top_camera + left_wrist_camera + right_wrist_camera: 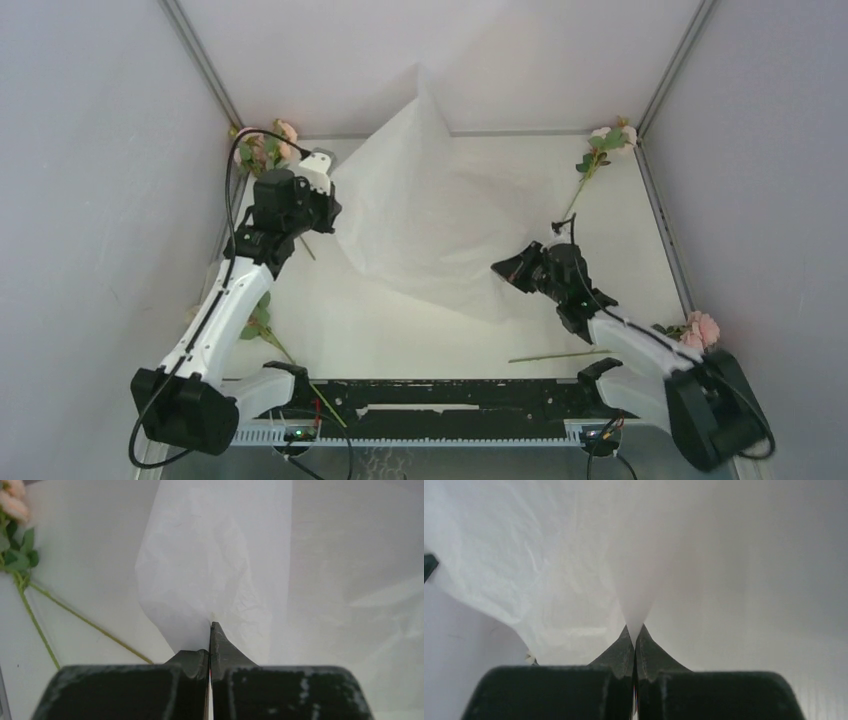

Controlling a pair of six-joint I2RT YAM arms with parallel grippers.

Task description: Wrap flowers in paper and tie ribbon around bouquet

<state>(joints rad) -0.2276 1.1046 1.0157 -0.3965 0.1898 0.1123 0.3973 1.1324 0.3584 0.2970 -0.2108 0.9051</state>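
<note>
The paper (430,210) is a big translucent white sheet, lifted off the table and tented to a peak near the back wall. My left gripper (332,200) is shut on its left edge; the left wrist view shows the jaws pinched together on a fold of paper (210,565) at the gripper (211,627). My right gripper (500,270) is shut on the sheet's near right edge, and in the right wrist view a wedge of paper (574,555) is clamped at the gripper (634,632). The flowers lie as separate sprigs: back left (270,145), back right (610,145), near right (700,328). The ribbon is out of view.
Another leafy sprig (260,325) lies by the left arm, and a bare green stem (560,355) lies on the white table (400,330) in front of the right arm. Grey walls close in the back and both sides. The left wrist view shows a rose sprig (15,530) beside the paper.
</note>
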